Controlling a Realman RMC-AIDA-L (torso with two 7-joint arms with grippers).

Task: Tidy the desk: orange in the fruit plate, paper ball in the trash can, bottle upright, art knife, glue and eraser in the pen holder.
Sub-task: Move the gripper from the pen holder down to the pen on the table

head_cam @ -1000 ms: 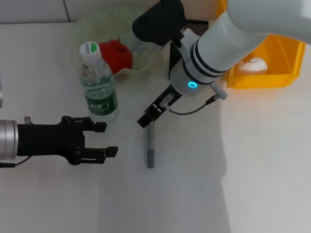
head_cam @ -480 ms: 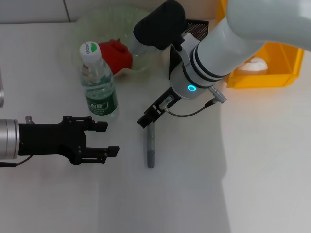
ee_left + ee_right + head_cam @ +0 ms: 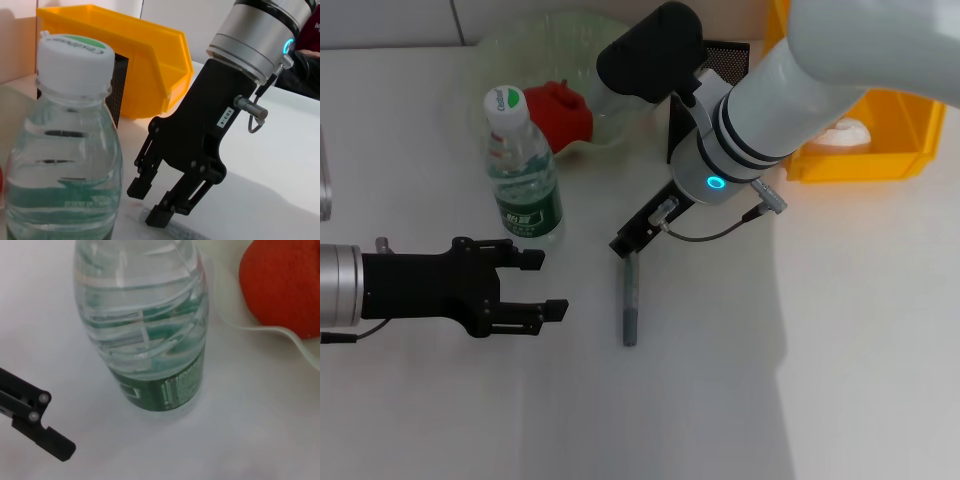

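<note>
The grey art knife (image 3: 630, 303) lies flat on the white desk. My right gripper (image 3: 623, 245) hangs open just over the knife's far end; the left wrist view shows its fingers (image 3: 138, 188) apart with nothing between them. My left gripper (image 3: 542, 284) is open near the front left, just short of the bottle (image 3: 521, 172), which stands upright. The orange (image 3: 560, 112) rests in the clear fruit plate (image 3: 535, 35). A white paper ball (image 3: 844, 131) sits in the yellow trash can (image 3: 905, 150). The black mesh pen holder (image 3: 725, 52) is mostly behind my right arm. Glue and eraser are out of view.
In the right wrist view the bottle (image 3: 150, 340) fills the middle, with the orange (image 3: 285, 285) beside it and one left finger (image 3: 40, 432) at the edge. My right arm spans the back centre of the desk.
My right gripper has edged slightly down over the knife's far end. The left gripper has crept a little forward. Nothing was taken hold of.
</note>
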